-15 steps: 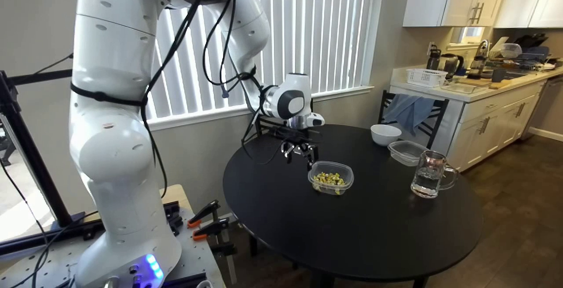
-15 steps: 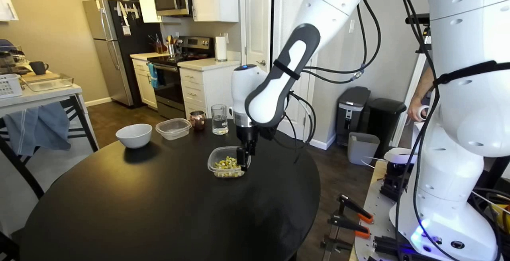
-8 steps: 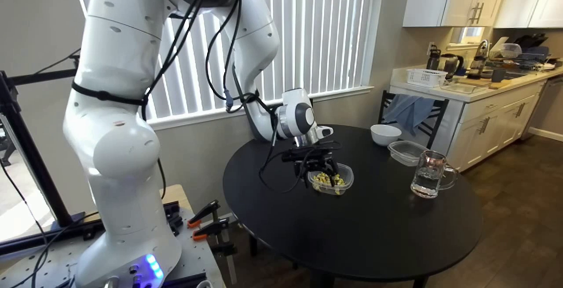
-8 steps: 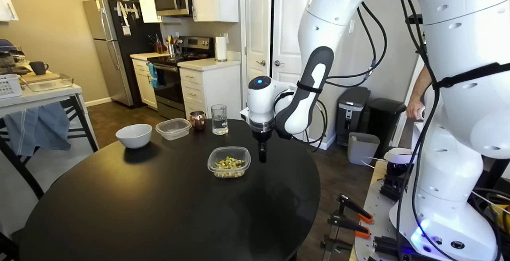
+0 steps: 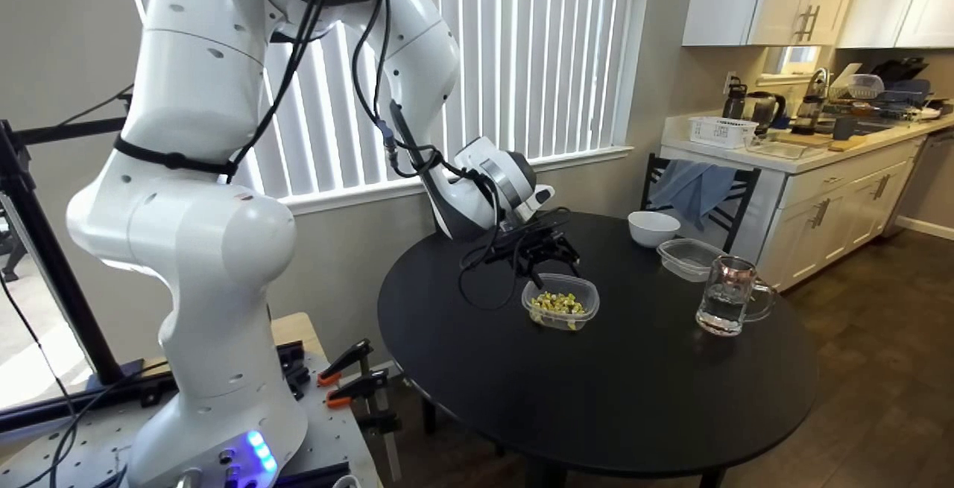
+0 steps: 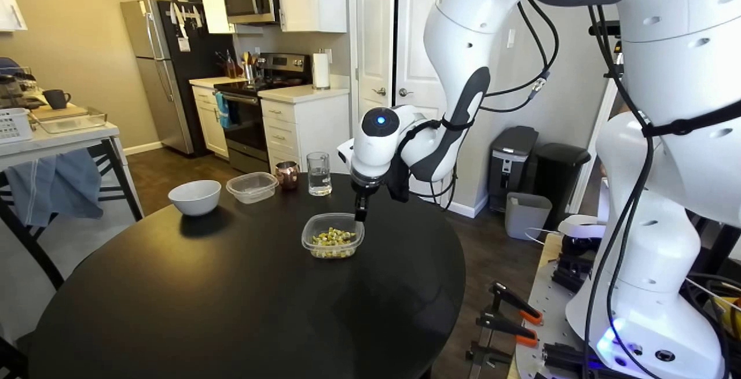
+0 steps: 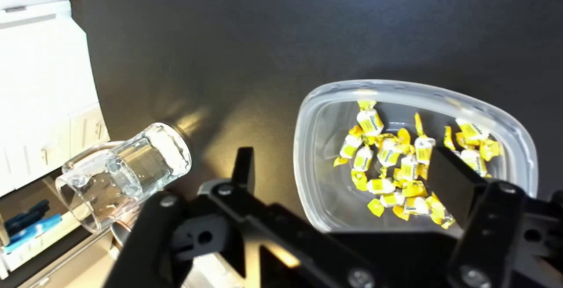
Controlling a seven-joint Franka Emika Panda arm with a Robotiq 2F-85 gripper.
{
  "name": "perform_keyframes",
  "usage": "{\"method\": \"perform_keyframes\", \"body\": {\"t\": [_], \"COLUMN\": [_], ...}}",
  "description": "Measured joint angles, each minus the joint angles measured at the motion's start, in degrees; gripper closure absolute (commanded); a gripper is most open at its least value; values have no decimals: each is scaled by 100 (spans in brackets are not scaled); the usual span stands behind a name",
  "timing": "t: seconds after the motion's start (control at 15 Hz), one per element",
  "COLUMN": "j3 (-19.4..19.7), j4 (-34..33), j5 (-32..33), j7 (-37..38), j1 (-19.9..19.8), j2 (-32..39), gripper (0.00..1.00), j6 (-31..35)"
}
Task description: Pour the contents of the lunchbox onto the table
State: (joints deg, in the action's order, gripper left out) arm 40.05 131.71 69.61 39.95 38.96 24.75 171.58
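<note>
Lane: I'm seeing passage over the table [image 5: 641, 346] between lunchbox [image 7: 304, 165] and glass mug [image 6: 319, 175] | Block: in wrist view, lunchbox rim is crossing my spread pincer [image 7: 346, 171] | Edge: copper mug [image 6: 288, 175], clear container [image 6: 252, 189], white bowl [image 6: 195, 198] are crowding the kitchen side

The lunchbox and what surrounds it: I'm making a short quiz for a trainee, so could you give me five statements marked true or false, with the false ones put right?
1. The lunchbox stands upright on the table. True.
2. The lunchbox is empty. False: yellow-and-white wrapped sweets lie in it.
3. In the wrist view, the fingers stand apart. True.
4. The lunchbox is the only clear plastic container in the scene. False: in an exterior view, a second container shows between the white bowl and the copper mug.
5. The glass mug stands on the table, apart from the lunchbox. True.
</note>
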Motion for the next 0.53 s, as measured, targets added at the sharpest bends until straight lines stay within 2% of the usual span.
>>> {"method": "perform_keyframes", "body": {"t": [0.13, 0.53], "j3": [-46, -71], "j4": [154, 109], "j5": [-46, -59], "j7": [408, 428], "j1": [110, 104], "j2": [92, 135], "gripper": [0, 0], "j6": [0, -2]}}
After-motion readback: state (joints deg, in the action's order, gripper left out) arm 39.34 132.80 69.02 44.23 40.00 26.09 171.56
